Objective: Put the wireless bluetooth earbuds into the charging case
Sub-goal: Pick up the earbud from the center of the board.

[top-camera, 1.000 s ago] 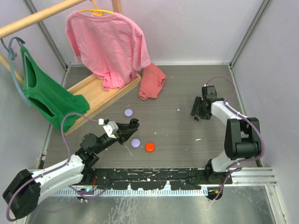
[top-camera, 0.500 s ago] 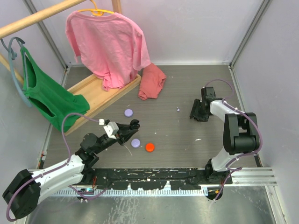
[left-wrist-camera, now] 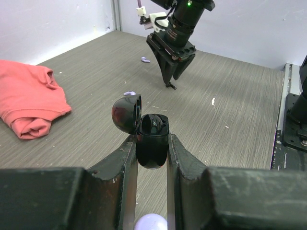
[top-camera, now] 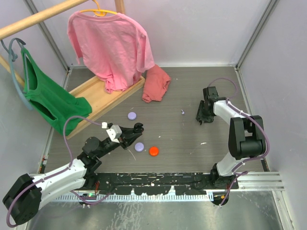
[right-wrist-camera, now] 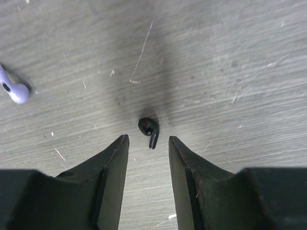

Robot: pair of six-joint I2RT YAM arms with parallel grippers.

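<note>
black plastic is seen between the fingers of the left gripper (left-wrist-camera: 152,140): the charging case (left-wrist-camera: 152,143) is clamped upright by both pads on its sides, with its hinged lid (left-wrist-camera: 127,112) swung open toward the left of the wrist view. what sits inside its dark wells cannot be told. in the top view the left gripper (top-camera: 135,128) is held well above the grey table (top-camera: 192,143), just beyond a lavender puck (top-camera: 139,146) and an orange-red puck (top-camera: 153,151); a 2nd lavender puck (top-camera: 132,115) is seen farther back. the right gripper (right-wrist-camera: 147,138) is pointed down at the table with its fingers apart, and a black earbud (right-wrist-camera: 148,127) is framed between the 2 tips, lying on the surface and touched by neither. a lavender earbud (right-wrist-camera: 14,91) is left on the table well to one side of it, and is also seen in the top view (top-camera: 183,112) to the left of the right gripper (top-camera: 205,118). a small lavender bit (left-wrist-camera: 129,93) is seen on the table just behind the open lid. a folded salmon cloth (top-camera: 156,84) is laid near the back wall, beside a wooden rack (top-camera: 103,96) on which a pink shirt (top-camera: 112,45) and a green garment (top-camera: 48,98) are hung.
</note>
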